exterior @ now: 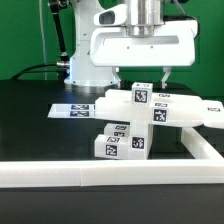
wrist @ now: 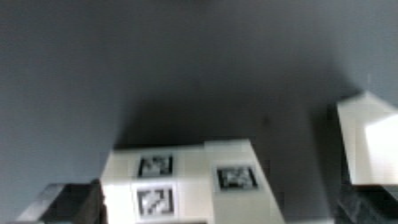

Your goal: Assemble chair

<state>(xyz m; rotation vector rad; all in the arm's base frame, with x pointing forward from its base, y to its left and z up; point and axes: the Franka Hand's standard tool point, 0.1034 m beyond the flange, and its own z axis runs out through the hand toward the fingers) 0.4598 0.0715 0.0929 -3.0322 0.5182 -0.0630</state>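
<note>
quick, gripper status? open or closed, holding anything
Gripper: open, holding nothing; it hangs just over the tagged chair parts, jaws spread wide.

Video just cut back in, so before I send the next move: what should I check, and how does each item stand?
1. The gripper is open: ok.
2. Nothing is held: ok.
3. It hangs over the chair: ok.
4. The chair stands inside the rail: ok.
5. Clearance to the chair's top block: cannot tell.
6. Joints fully seated: cannot tell.
</note>
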